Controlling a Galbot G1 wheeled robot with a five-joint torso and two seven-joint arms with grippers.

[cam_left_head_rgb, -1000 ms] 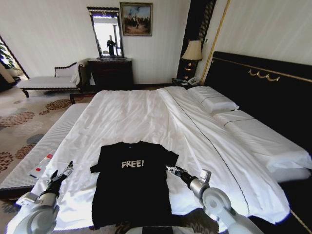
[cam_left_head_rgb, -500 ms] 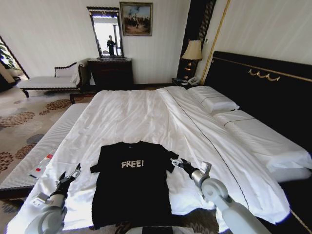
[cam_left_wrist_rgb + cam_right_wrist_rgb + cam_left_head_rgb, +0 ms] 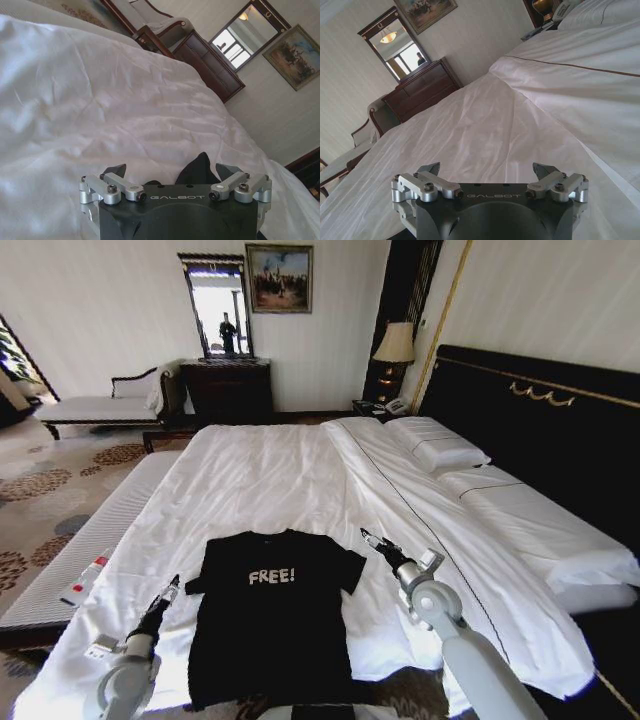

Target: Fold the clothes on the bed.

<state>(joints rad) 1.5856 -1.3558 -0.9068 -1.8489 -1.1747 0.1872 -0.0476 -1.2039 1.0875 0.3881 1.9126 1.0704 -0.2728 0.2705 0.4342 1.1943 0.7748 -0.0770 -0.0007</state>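
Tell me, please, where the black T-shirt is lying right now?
In the head view, the black T-shirt lies flat on the bed's near edge, between the left pincer and right pincer.

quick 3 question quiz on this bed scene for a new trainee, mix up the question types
1. True or false: the black T-shirt lies flat on the bed with its FREE! lettering facing up.
2. Multiple choice: where is the right tool? A) clamped on the hem B) above the sheet beside the shirt's sleeve C) resting on a pillow
3. Fill in: the left tool sits at the shirt's other ____, with its fingers apart.

Key: 1 true; 2 B; 3 sleeve
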